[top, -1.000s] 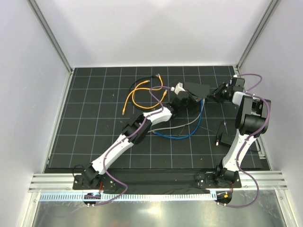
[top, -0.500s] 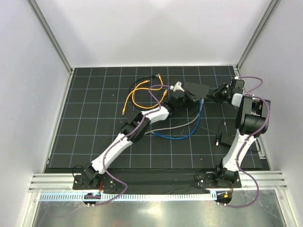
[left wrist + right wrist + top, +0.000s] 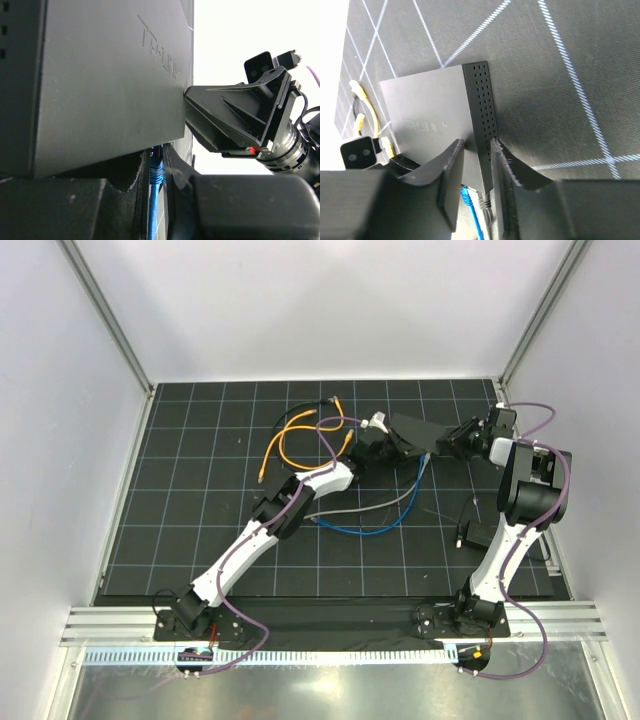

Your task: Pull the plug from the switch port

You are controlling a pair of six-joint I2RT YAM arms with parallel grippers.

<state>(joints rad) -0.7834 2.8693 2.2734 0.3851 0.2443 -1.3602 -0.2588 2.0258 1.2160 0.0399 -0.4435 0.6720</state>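
Observation:
The black switch (image 3: 415, 427) sits tilted at the back of the mat, and both grippers hold it up. My right gripper (image 3: 450, 438) is shut on its vented side edge (image 3: 481, 115), one finger on each face. My left gripper (image 3: 388, 448) is pressed up to the socket edge. In the left wrist view the switch (image 3: 100, 75) fills the upper left. The left gripper (image 3: 159, 157) is not closed on the blue plug (image 3: 155, 172), which still sits in its port. The right wrist view shows the blue plug (image 3: 468, 197) next to a grey plug (image 3: 486, 205).
A blue cable (image 3: 370, 530) and a grey cable (image 3: 370, 505) loop over the mat from the switch. Yellow (image 3: 300, 440) and black (image 3: 290, 418) cables lie at the back left. A small black part (image 3: 478, 535) lies beside the right arm. White walls enclose the mat.
My left gripper has moved slightly left. The blue cable loop has shifted slightly. The right gripper has stayed on the switch.

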